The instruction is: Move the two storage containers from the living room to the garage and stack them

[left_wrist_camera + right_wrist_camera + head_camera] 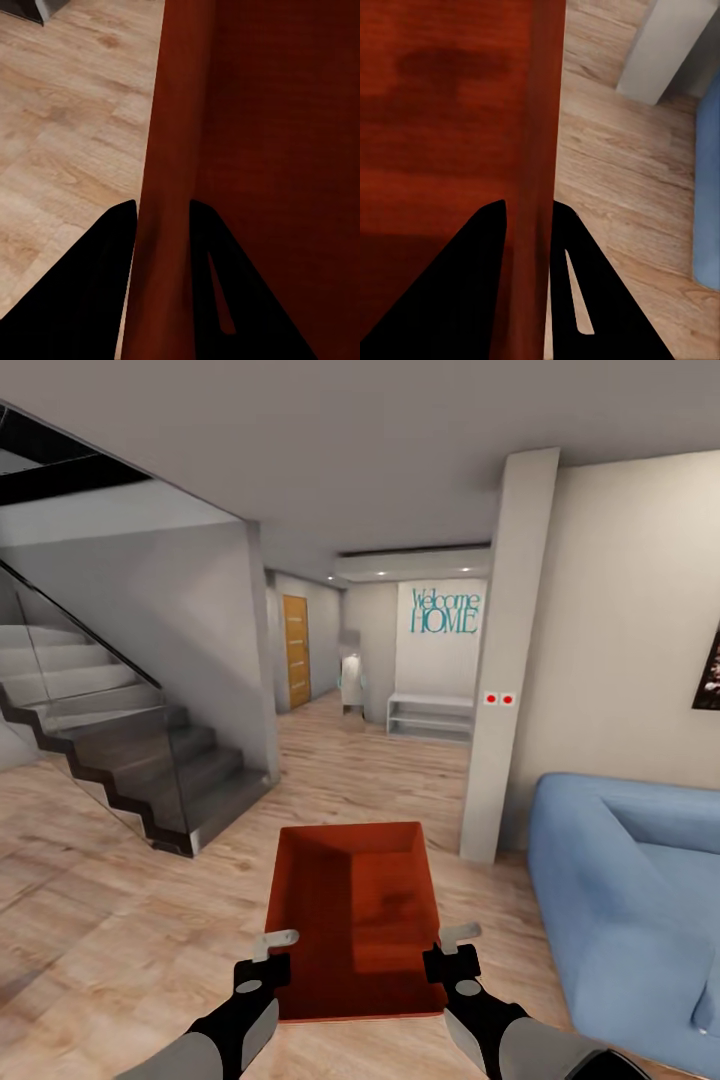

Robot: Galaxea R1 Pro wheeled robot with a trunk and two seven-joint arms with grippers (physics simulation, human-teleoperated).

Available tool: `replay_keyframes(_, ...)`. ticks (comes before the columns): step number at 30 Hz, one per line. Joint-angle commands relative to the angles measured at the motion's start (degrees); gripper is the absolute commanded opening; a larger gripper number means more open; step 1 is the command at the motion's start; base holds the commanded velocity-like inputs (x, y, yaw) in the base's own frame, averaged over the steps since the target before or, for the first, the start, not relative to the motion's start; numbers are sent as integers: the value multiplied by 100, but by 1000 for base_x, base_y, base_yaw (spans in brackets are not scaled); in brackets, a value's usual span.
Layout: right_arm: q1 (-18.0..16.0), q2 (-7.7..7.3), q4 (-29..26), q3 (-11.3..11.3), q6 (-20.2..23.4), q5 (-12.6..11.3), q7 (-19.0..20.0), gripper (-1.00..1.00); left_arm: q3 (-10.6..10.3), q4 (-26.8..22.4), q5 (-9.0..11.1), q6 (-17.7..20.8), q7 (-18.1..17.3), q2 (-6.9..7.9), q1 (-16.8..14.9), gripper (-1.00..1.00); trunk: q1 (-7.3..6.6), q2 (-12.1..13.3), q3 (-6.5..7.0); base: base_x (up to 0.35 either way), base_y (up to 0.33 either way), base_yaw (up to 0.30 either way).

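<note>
Orange-red bin [358, 915] up off the planks [120, 920], carried level in front of me, long axis pointing away down the hall. I've got the left gripper [262, 972] pinching the bin's left wall, one finger inside and one outside, and the left wrist view shows that wall running straight between the fingers [90, 285]. Right gripper [452, 962] is doing the same on the right wall, fingers [472, 285] clamped either side. Both arms hold the near end, so the bin reaches forward past them. Stairs [120, 760] far left, blue sofa [630, 900] right. Hallway ahead is my way out, I reckon.
</note>
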Motion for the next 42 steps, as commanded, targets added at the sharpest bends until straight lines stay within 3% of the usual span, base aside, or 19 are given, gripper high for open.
replay_keyframes(1, -6, 4, -194, -491, 5, 22, -10, -100, -35, 11, 8, -31, 176, 87, 3, -100, 5, -4, -3, 321, 0, 0)
replay_keyframes(36, -6, 5, -190, -487, -9, 22, 0, -100, -31, 23, 6, -31, 173, 91, 3, -100, 5, -4, -3, 322, 0, 0)
replay_keyframes(42, -6, 6, -191, -485, -12, 22, 5, -100, -30, 19, 23, -31, 173, 217, 3, -100, 5, -4, -3, 322, 0, 0)
